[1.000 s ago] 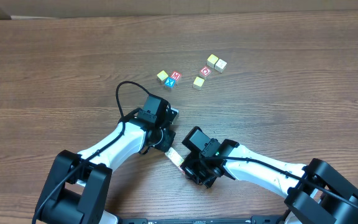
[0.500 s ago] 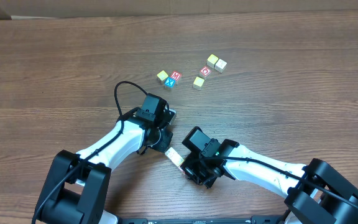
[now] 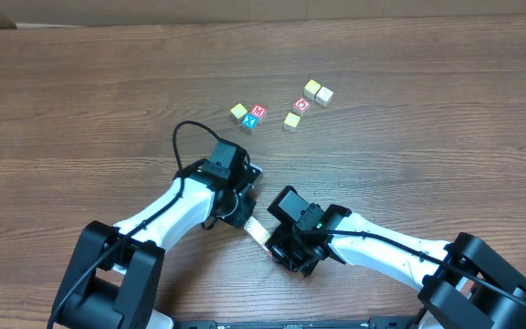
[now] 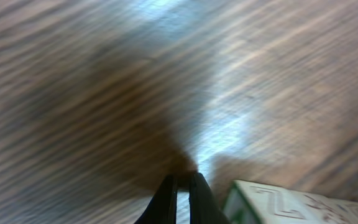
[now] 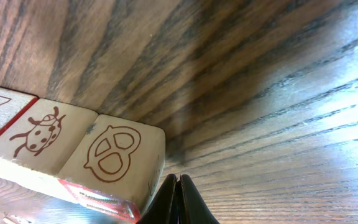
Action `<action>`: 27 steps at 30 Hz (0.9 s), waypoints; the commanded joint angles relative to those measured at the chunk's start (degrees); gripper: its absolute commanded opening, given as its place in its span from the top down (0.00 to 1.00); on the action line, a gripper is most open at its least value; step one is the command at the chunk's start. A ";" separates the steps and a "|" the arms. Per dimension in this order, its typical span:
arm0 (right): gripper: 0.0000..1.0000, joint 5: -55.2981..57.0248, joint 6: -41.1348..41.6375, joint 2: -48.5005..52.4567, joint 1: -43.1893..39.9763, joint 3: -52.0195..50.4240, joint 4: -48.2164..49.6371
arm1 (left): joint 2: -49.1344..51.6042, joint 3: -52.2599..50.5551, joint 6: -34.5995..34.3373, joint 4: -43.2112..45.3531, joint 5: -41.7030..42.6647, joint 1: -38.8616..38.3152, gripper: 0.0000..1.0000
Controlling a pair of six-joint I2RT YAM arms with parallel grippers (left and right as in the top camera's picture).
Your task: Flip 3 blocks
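Holds left tool (image 4: 183,180) and right tool (image 5: 177,182) pinched together, empty, tips low beside opposite ends of the blocks (image 5: 73,152), rowed touching toward the near edge of the counter (image 3: 427,137), likely for tipping, not gripping.

The white-and-black left arm (image 3: 190,196) nudges its wrist slightly rightward and nearer the short row of pale wooden blocks (image 3: 257,228). Its looping black cable (image 3: 181,130) shifts a little to the right with it.
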 commanded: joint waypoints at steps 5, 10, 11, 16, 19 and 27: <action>0.96 0.55 -0.15 0.28 0.15 0.39 -0.02 | 4.72 -4.26 1.42 -1.77 -0.76 -3.76 0.96; 0.96 0.55 -0.13 0.28 0.15 0.39 0.22 | 4.72 -4.26 1.25 -1.84 -0.74 -3.72 0.96; 0.96 0.55 -0.13 0.28 0.15 0.39 0.37 | 4.72 -4.26 1.25 -1.81 -0.72 -3.72 0.96; 0.96 0.59 -0.13 0.28 0.52 0.39 1.75 | 4.72 -4.26 1.25 -1.38 -0.72 -3.78 0.96; 0.96 1.27 -0.11 0.28 1.11 0.39 2.40 | 4.72 -4.26 1.25 -1.38 -0.74 -3.76 0.96; 0.96 2.69 -0.11 0.28 1.18 0.39 2.82 | 4.72 -4.26 1.25 -1.09 -0.52 -3.78 0.96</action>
